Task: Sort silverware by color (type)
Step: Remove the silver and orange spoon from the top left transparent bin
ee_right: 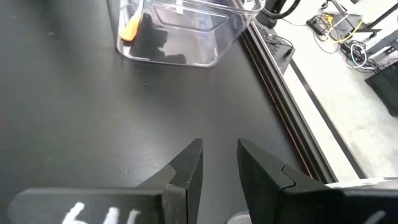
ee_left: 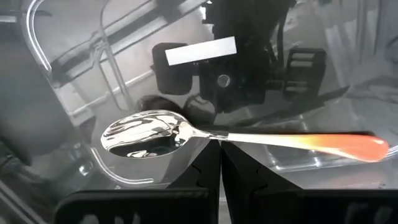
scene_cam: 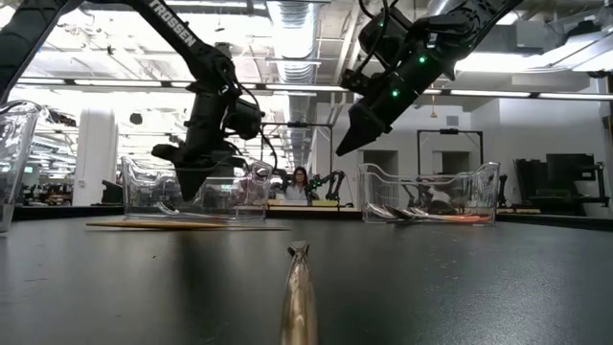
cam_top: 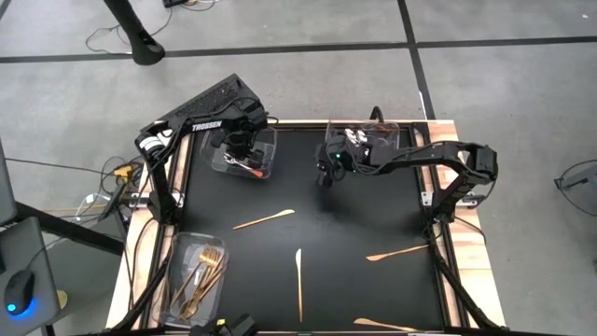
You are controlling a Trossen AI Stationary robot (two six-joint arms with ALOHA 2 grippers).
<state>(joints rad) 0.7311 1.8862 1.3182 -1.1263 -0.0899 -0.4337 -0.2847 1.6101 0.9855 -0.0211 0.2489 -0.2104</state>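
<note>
Three clear plastic trays sit on the black table [cam_top: 308,201] in the high view: one at the far left [cam_top: 244,154], one at the far right [cam_top: 373,135], and one at the near left corner [cam_top: 196,275] holding a pile of gold forks [cam_top: 201,278], too tangled to count. Four loose gold utensils lie on the open table: one [cam_top: 264,220] near the middle, one [cam_top: 299,280] toward the near edge, one [cam_top: 396,252] by the right edge, and one [cam_top: 382,325] at the near edge. The left pincer [cam_top: 244,161] reaches down into the far left tray; the right pincer [cam_top: 326,175] hangs over the table just beside the far right tray.

Low view: one gold utensil [scene_cam: 299,292] points at the camera from the near edge. Two trays stand at the far side; the left pincer [scene_cam: 192,187] dips into the left one [scene_cam: 144,187], the right pincer [scene_cam: 347,146] hangs in the air, and silver spoons with orange handles [scene_cam: 421,215] lie in the right tray [scene_cam: 479,192]. One person [scene_cam: 301,182] sits far behind.

Left wrist view: the left pincer [ee_left: 219,171] is shut on nothing, its tips beside the neck of one spoon [ee_left: 186,134], silver bowl, orange handle tip, inside the tray.

Right wrist view: the right pincer [ee_right: 219,158] stands narrowly parted with nothing between its fingers [ee_right: 189,165], above bare table, with one orange handle tip [ee_right: 129,28] showing in the tray [ee_right: 180,53] beyond.
</note>
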